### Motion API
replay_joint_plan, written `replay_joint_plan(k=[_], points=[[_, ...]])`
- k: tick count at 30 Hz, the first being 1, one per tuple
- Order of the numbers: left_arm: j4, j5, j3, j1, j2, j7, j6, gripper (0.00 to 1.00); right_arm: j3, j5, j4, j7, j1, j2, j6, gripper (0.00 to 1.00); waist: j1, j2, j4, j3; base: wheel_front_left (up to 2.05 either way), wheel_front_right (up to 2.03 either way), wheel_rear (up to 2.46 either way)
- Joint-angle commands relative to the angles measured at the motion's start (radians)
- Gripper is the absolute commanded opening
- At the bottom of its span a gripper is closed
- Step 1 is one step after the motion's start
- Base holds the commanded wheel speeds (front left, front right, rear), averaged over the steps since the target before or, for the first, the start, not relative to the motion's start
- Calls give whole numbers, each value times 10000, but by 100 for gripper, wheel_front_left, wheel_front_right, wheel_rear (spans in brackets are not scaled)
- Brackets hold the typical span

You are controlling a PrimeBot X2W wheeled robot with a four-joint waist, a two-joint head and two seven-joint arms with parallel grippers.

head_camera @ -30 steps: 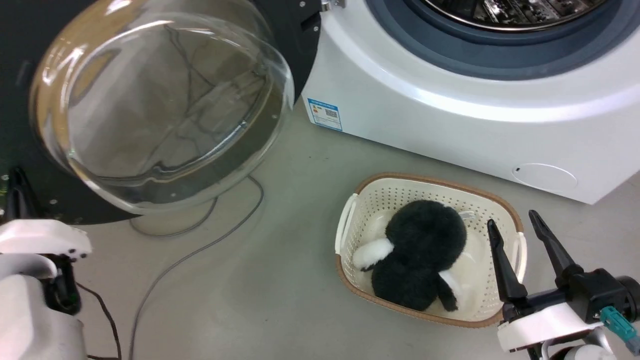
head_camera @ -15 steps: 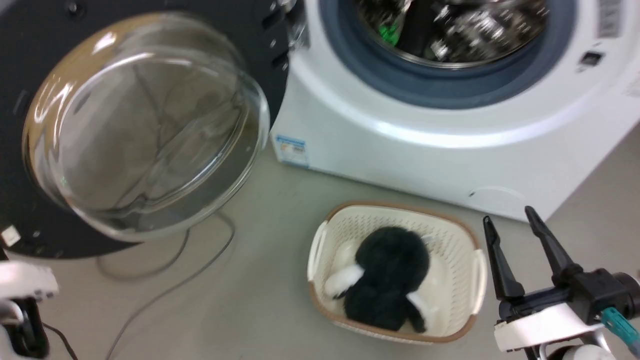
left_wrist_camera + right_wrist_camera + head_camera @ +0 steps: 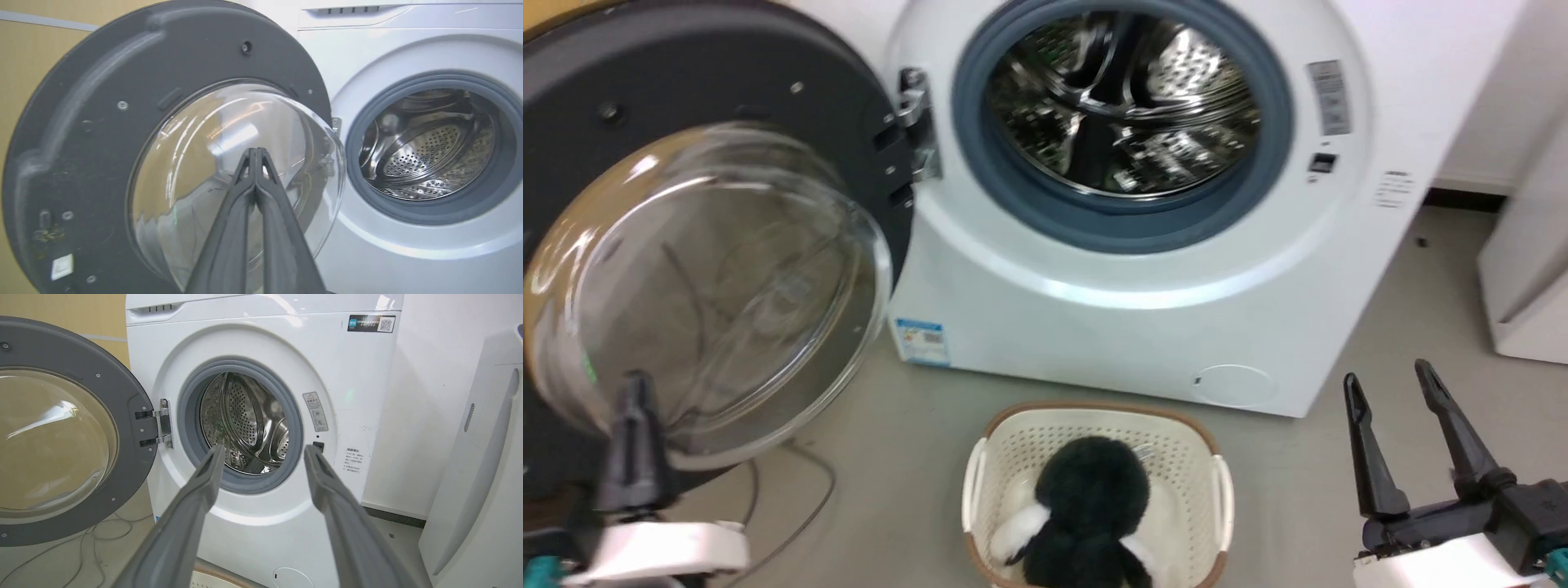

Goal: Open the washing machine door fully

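Drum mouth (image 3: pixel 1119 114) unobstructed, door (image 3: pixel 686 90) standing wide at left, basket (image 3: pixel 1168 445) on floor below

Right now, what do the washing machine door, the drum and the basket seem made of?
The washing machine door: dark frame, probably plastic; clear glossy bowl, likely glass, with reflections. The drum: shiny perforated metal, likely steel. The basket: cream perforated plastic, seemingly.

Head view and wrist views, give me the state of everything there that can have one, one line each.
washing machine door: wide open, clear of the opening.
drum: exposed, no laundry visible inside.
round flap: closed.
laundry basket: holding a black-and-white plush toy.
left end effector: shut, nothing gripped.
right end effector: open, empty.
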Motion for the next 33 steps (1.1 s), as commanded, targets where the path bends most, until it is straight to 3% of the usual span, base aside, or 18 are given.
replay_joint_plan(k=[1, 3, 4, 5, 14, 26, 27, 33], points=[[-189, 0, -366, 265, -71, -13, -35, 0, -47, 117, -100, -34, 114, 45, 8, 100, 2, 0, -345, -181, 0, 0, 0], [-284, -72, -655, 378, -106, -13, -36, 0, -102, 192, -118, -34, 155, 46, 8, 100, 2, 0, -503, -216, 0, 0, 0], [-287, -61, -798, 445, -117, -13, -35, 22, -96, 210, -101, -34, 185, 46, 8, 100, 2, 0, -607, -239, 0, 0, 0], [-210, 39, -1083, 537, -128, -13, -35, 100, -64, 265, -74, -34, 252, 47, 8, 100, 2, 0, -825, -277, 0, 0, 0], [156, 213, -2014, 876, -147, -13, 0, 100, -44, 425, 64, -34, 572, 48, 8, 100, 2, 0, -1654, -413, 0, 0, 0], [647, 23, -2504, 1251, -153, -13, 366, 100, 187, 586, 434, -34, 887, 48, 8, 100, 2, 0, -2345, -489, 0, 0, 0], [650, 67, -2528, 1149, -165, 3, 355, 0, 173, 542, 418, 1, 771, 13, 0, 0, 2, 0, -2348, -490, 0, 0, 0], [639, 80, -2562, 1133, -167, 46, 366, 0, 165, 532, 432, 55, 750, 10, 0, 0, 2, 0, -2345, -481, 0, 0, 0]])
